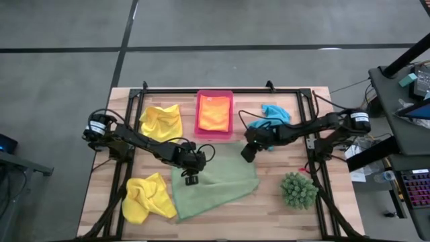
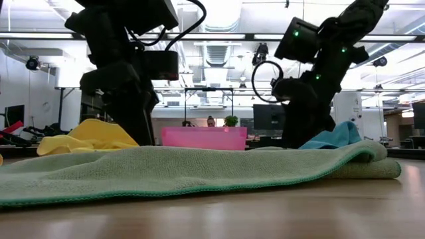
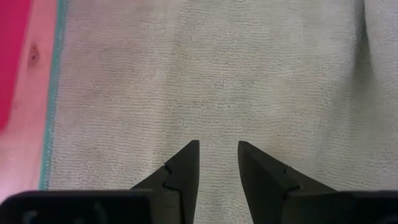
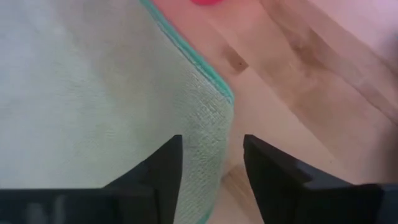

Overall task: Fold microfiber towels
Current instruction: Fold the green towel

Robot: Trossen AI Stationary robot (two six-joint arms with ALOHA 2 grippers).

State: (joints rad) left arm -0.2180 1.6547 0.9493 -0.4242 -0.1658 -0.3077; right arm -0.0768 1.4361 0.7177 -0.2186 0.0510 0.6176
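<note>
Both sets of jaws stand released: right gripper (image 4: 211, 163) astride the green towel's (image 1: 215, 180) corner nearest the pink tray (image 1: 199, 107), left gripper (image 3: 217, 163) over its middle.

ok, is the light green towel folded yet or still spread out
Partly folded. The light green towel lies mostly flat on the table, but the low view shows its right end doubled over on itself.
</note>
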